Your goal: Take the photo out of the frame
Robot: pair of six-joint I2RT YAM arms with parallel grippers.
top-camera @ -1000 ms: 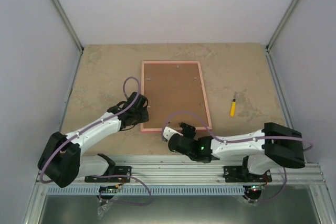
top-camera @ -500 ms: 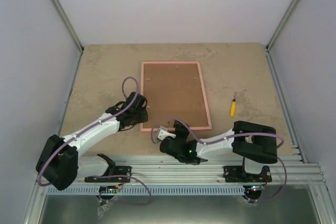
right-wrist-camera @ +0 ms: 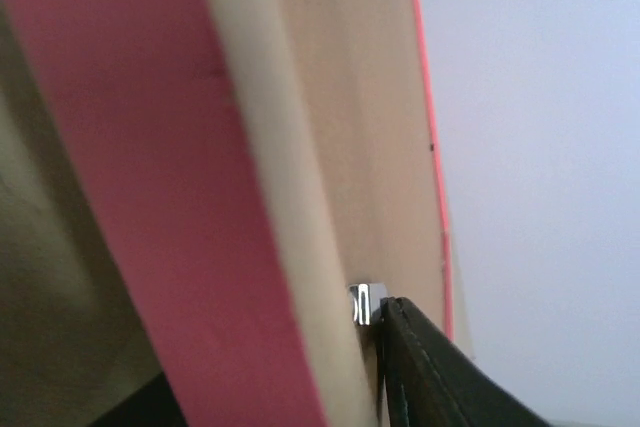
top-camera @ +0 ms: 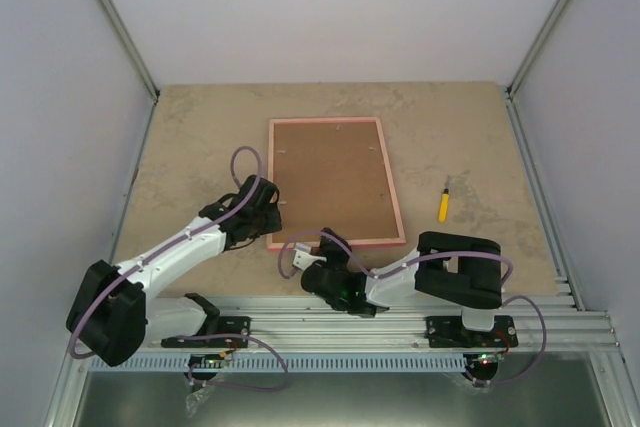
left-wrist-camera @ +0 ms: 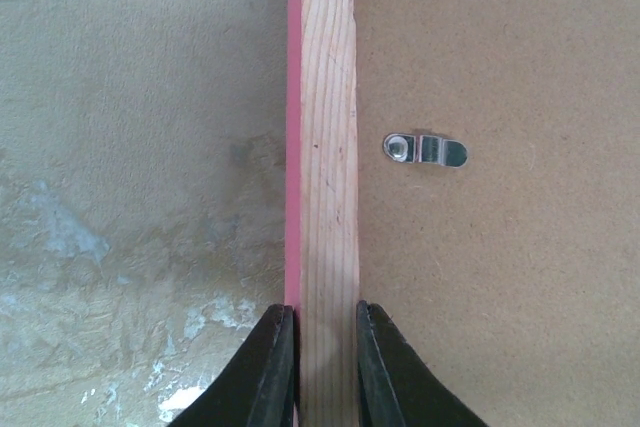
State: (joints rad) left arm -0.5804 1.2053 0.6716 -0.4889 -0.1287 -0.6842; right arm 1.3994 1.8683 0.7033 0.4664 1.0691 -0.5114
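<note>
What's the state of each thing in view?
Frame: tilted, near edge held up, face down, brown back up.
Backing: seated in the frame.
Photo: hidden, not out yet.
Clip: flat on the backing, beside the left rail.
Left gripper: shut on the frame's left rail.
Right gripper: at the frame's near edge; open or shut unclear.
Yellow tool: lying right of the frame, untouched.
</note>
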